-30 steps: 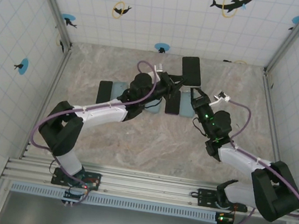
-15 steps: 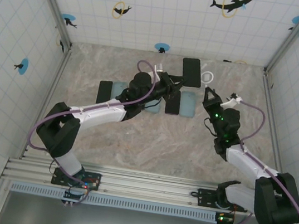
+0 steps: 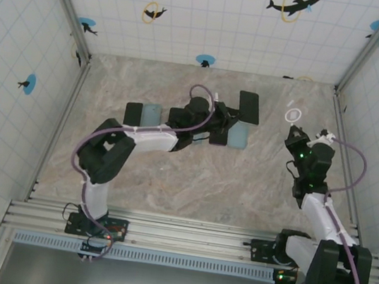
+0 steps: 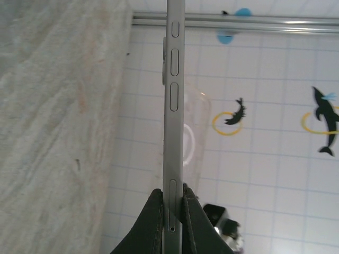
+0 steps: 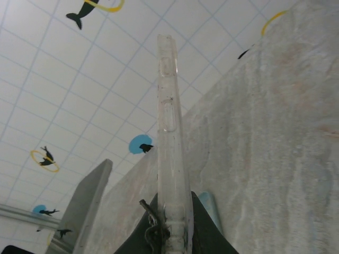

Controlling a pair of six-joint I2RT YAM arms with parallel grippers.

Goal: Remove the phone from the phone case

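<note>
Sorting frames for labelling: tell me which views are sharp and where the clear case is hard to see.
Top view: evenly lit and sharp, but the clear case barely shows against the pale table, mainly its white ring. Left wrist view: phone edge crisp, fingers dark. Right wrist view: case edge sharp, table beside it softer.

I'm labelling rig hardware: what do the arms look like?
The left arm and right arm have black joints, white links, looping purple cables and dark fingers. Green lights glow near the right wrist.
</note>
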